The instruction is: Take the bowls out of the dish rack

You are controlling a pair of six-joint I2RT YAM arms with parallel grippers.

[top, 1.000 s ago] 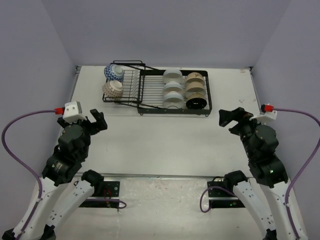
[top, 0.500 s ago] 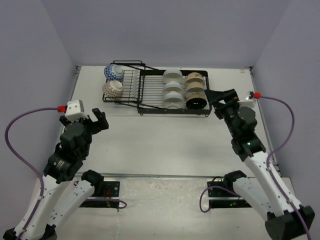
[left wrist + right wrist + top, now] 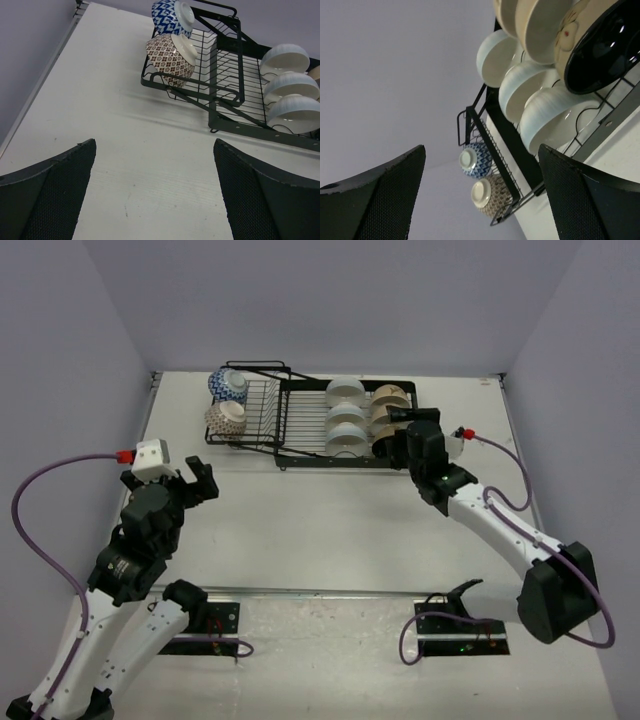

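Note:
The black wire dish rack [image 3: 300,430] stands at the back of the table. In its angled left section lie a blue-and-white bowl [image 3: 228,385] and a brown patterned bowl [image 3: 226,418]. Three white bowls [image 3: 346,416] and tan bowls [image 3: 390,397] stand on edge in the framed section. My right gripper [image 3: 398,432] is open at the rack's right front corner, covering the nearest tan-row bowl. In the right wrist view that bowl shows a black inside [image 3: 605,50], close to the open gripper [image 3: 481,148]. My left gripper [image 3: 190,480] [image 3: 154,145] is open and empty over bare table, well short of the rack [image 3: 225,85].
Purple walls close in the table [image 3: 320,520] at the back and both sides. The table's left edge [image 3: 45,90] runs beside my left gripper. The arm bases sit at the near edge.
My right arm has swung forward and left, from beside the table's right side to the rack's right front corner. My left arm has hardly moved.

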